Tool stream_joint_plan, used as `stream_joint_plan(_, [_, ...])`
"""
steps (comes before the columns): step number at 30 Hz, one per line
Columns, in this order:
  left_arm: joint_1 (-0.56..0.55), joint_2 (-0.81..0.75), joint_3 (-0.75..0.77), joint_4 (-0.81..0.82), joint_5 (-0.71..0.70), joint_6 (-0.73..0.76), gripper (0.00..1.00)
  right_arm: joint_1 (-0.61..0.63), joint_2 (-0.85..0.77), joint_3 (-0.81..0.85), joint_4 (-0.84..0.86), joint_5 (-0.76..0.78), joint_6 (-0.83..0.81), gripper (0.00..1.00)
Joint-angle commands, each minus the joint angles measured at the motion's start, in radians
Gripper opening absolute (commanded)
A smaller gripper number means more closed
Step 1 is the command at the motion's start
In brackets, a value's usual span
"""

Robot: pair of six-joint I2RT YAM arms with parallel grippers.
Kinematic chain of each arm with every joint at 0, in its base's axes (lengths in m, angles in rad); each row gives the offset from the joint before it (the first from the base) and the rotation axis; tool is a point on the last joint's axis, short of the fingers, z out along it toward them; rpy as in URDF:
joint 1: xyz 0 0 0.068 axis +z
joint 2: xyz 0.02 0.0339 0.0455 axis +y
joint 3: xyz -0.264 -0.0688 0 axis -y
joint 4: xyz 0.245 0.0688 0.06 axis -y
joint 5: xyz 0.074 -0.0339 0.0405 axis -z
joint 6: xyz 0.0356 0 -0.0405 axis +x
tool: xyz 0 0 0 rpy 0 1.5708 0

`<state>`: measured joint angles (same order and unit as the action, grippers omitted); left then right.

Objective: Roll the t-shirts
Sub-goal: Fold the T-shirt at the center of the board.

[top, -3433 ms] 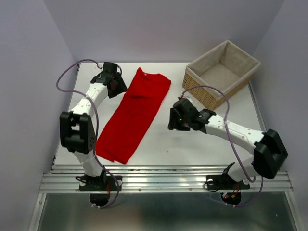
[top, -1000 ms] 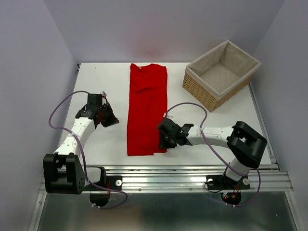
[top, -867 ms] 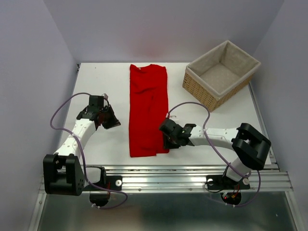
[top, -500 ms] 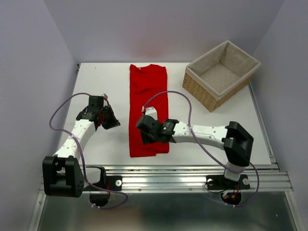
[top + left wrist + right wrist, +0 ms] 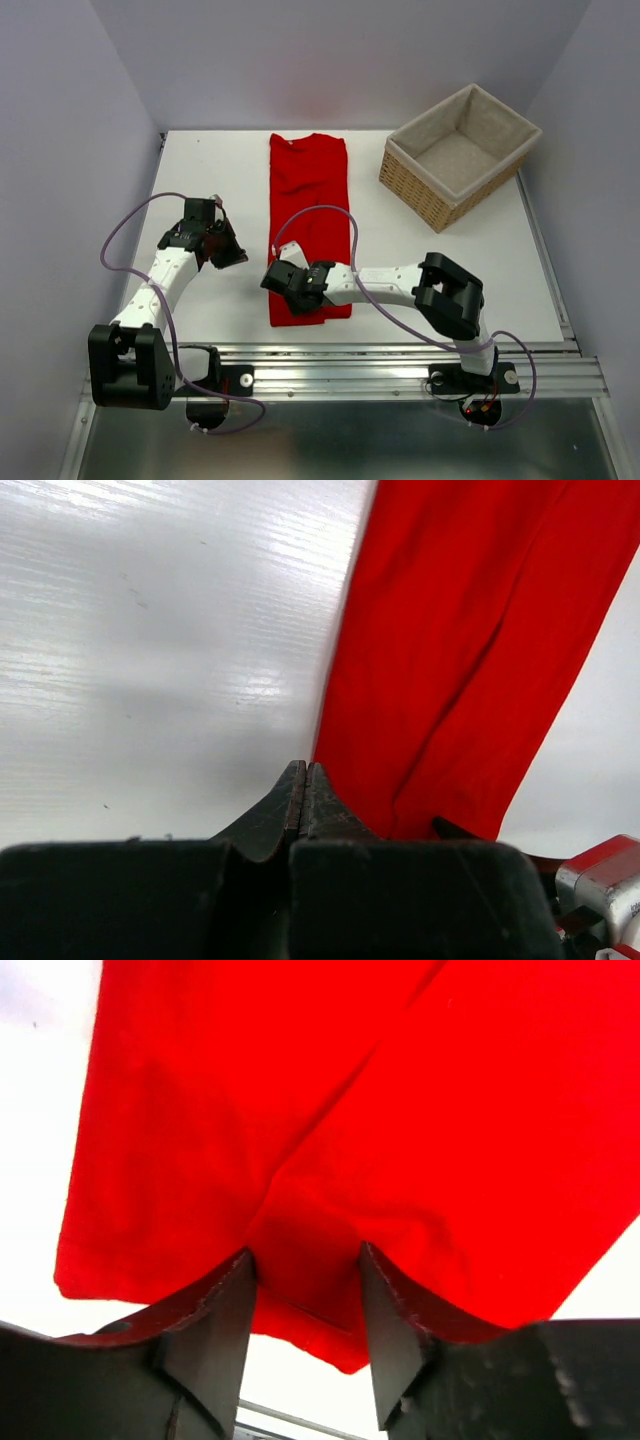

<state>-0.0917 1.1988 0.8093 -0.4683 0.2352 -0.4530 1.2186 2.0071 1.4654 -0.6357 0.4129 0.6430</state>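
At the near end of the worktop (image 5: 480,270), the right arm (image 5: 385,283) reached across to the near hem of the t-shirt (image 5: 308,215). There the right jaws stood partly open, set down astride a raised crease with their tips on the cloth; whether they pinched any of it could not be told. The shirt looked light, thin and limp, likely to sag and slide rather than keep a shape, so the near hem, taken across its width, seemed the place to start a roll. Slightly farther, the left jaws were clenched on nothing, over bare worktop just beside the shirt's left edge. The folded red strip ran lengthwise to the far edge, the wicker basket (image 5: 425,200) apart to its right.
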Motion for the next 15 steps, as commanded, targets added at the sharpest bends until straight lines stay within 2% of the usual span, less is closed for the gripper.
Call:
stream_joint_plan(1, [0.000, -0.015, 0.028, -0.003, -0.010, 0.014, 0.00, 0.004, -0.002, 0.047, -0.010, 0.050, -0.013, 0.48])
stream_joint_plan(2, [0.000, -0.015, 0.027, 0.000, -0.010, 0.014, 0.00, 0.004, -0.005, 0.046, -0.010, 0.055, -0.011, 0.44])
stream_joint_plan(4, [0.000, -0.013, 0.024, 0.005, -0.008, 0.013, 0.00, 0.013, -0.008, 0.042, -0.010, 0.058, -0.008, 0.43])
stream_joint_plan(9, [0.000, -0.001, 0.016, 0.014, 0.000, 0.013, 0.00, 0.022, -0.016, 0.053, -0.018, 0.061, -0.008, 0.47])
stream_joint_plan(15, [0.001, 0.002, 0.014, 0.019, 0.003, 0.014, 0.00, 0.032, -0.014, 0.070, -0.021, 0.081, -0.002, 0.45])
